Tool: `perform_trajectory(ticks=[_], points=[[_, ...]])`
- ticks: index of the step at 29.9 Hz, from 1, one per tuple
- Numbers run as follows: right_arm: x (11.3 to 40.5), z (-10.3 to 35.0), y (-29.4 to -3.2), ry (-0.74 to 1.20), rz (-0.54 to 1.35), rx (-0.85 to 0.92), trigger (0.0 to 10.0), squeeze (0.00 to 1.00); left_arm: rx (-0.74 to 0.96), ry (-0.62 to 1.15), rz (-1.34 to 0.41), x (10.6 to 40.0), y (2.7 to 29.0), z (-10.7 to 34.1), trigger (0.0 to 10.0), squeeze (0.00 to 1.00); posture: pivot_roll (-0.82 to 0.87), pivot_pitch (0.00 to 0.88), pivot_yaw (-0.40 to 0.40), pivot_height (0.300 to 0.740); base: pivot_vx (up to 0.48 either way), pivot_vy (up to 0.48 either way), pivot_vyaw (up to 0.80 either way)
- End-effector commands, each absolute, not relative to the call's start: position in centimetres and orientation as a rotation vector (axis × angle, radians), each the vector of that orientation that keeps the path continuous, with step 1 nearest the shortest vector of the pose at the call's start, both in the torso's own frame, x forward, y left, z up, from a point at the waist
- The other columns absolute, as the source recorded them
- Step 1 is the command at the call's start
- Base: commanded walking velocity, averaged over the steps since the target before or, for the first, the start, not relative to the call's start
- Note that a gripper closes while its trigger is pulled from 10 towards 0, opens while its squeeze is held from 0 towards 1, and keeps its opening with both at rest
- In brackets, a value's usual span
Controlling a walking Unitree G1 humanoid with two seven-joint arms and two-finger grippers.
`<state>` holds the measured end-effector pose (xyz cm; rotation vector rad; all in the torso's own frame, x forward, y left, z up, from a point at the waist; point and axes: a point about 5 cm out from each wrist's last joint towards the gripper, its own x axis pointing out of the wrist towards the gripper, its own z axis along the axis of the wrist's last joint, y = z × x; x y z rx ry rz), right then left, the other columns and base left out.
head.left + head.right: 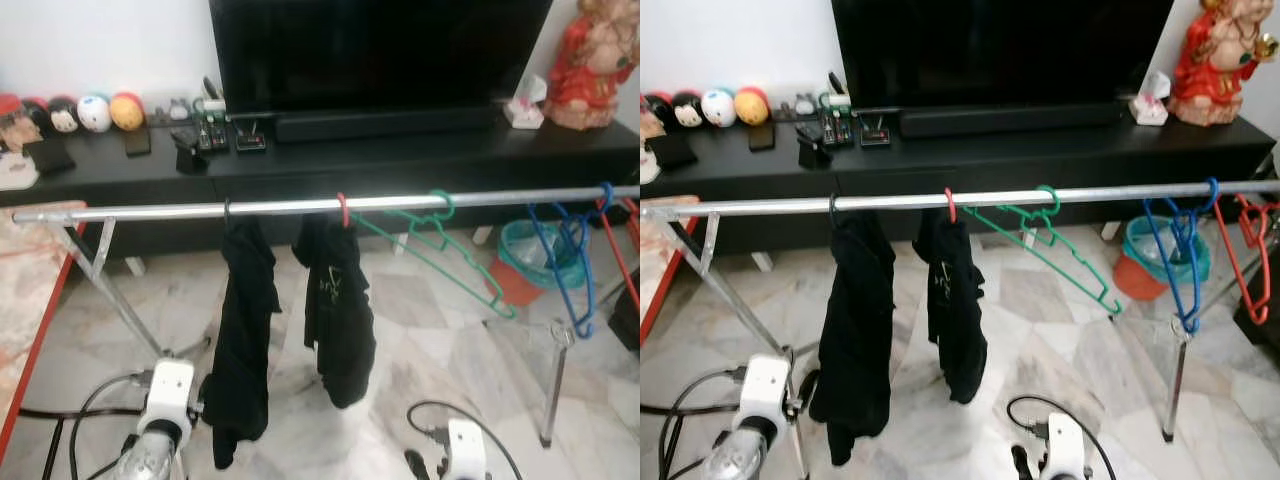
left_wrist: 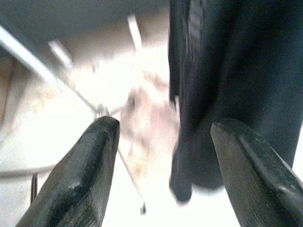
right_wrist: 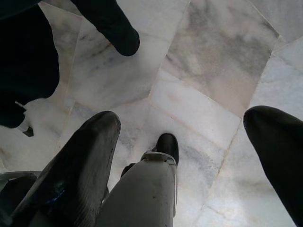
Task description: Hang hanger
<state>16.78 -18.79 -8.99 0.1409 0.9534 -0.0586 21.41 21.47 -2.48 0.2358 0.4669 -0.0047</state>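
Observation:
A silver clothes rail (image 1: 300, 207) runs across in front of me. Two black garments hang from it, one (image 1: 245, 330) on a black hook and one (image 1: 335, 300) on a red hook. Further right along the rail hang an empty green hanger (image 1: 440, 250), a blue one (image 1: 570, 265) and a red one (image 1: 1248, 250). My left arm (image 1: 165, 395) is low beside the left garment; its gripper (image 2: 163, 127) is open with nothing in it, the black cloth (image 2: 236, 71) just beyond. My right gripper (image 3: 182, 118) is open over the marble floor (image 3: 213, 61), holding nothing.
A black TV cabinet (image 1: 400, 155) with a large TV (image 1: 380, 50), toys, remotes and a red statue (image 1: 595, 65) stands behind the rail. A teal basket (image 1: 525, 250) sits on the floor at the right. A red-edged table (image 1: 30, 300) is at my left. Cables (image 1: 80, 410) lie on the floor.

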Motion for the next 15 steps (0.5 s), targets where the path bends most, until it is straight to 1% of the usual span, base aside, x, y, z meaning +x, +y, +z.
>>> perform_trajectory(ticks=[1, 3, 4, 6, 12, 15], points=[[16.4, -9.2, -18.8, 0.97, -0.064, 0.136, 10.0, 0.0, 0.245, 0.527, -0.003, 21.0, 21.5, -3.5, 10.0, 0.0, -0.08, 0.0, -0.007, 0.74, 0.0, 0.0, 0.0], [16.4, -9.2, -18.8, 0.971, -0.069, 0.138, 10.0, 0.0, 0.224, 0.631, 0.025, 20.2, 21.7, -4.9, 10.0, 0.0, -0.08, 0.0, -0.006, 0.74, 0.0, 0.0, 0.0], [16.4, -9.2, -18.8, 0.971, -0.077, 0.143, 10.0, 0.0, 0.238, 0.73, 0.018, 19.2, 21.6, -6.2, 10.0, 0.0, -0.08, 0.0, -0.004, 0.74, 0.0, 0.0, 0.0], [16.3, -9.2, -18.8, 0.972, -0.08, 0.144, 10.0, 0.0, 0.258, 0.769, 0.005, 18.7, 21.6, -6.7, 10.0, 0.0, -0.08, 0.0, -0.004, 0.74, 0.0, 0.0, 0.0], [16.0, -9.4, -18.7, 0.977, -0.098, 0.154, 10.0, 0.0, 0.198, 0.92, 0.08, 16.3, 22.8, -8.2, 10.0, 0.0, -0.1, 0.0, 0.014, 0.74, 0.0, 0.0, 0.0], [15.9, -9.4, -18.7, 0.982, -0.096, 0.149, 10.0, 0.0, 0.186, 0.929, 0.077, 16.1, 22.7, -8.4, 10.0, 0.0, -0.1, 0.0, 0.014, 0.74, 0.0, 0.0, 0.0]])
